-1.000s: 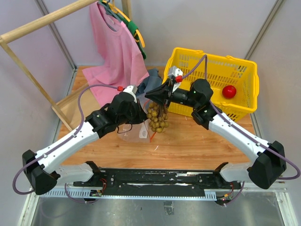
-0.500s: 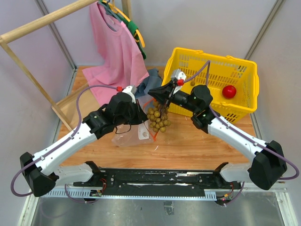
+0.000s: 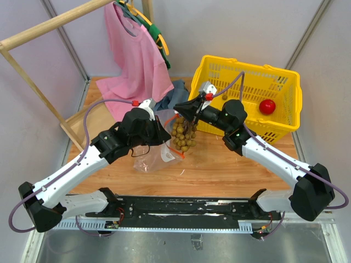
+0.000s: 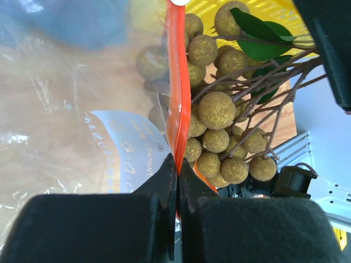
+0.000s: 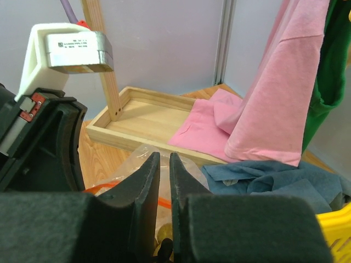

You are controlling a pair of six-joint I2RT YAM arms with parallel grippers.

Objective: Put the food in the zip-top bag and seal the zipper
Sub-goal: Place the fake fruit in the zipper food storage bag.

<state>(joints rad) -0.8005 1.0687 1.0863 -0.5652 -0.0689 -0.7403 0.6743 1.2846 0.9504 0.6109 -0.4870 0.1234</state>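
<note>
Jaws of the left gripper point(image 4: 177, 164) pinch the red-orange zipper strip point(image 4: 175, 82) of the one crinkly clear plastic bag point(image 4: 82, 109). The right gripper point(image 3: 182, 109) clamps one tan-yellow ball cluster point(image 3: 184, 136) by its stems, just beside that strip. One red round fruit point(image 3: 267, 106) sits in the yellow plastic basket point(image 3: 249, 67).

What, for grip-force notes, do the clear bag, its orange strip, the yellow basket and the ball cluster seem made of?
By looks: zip-top bag, thin glossy clear plastic film, crinkled; zipper, opaque red-orange plastic strip; basket, rigid yellow plastic, moulded lattice walls; tan-yellow cluster, matte rough balls on brown stems, maybe plastic or foam.
</note>
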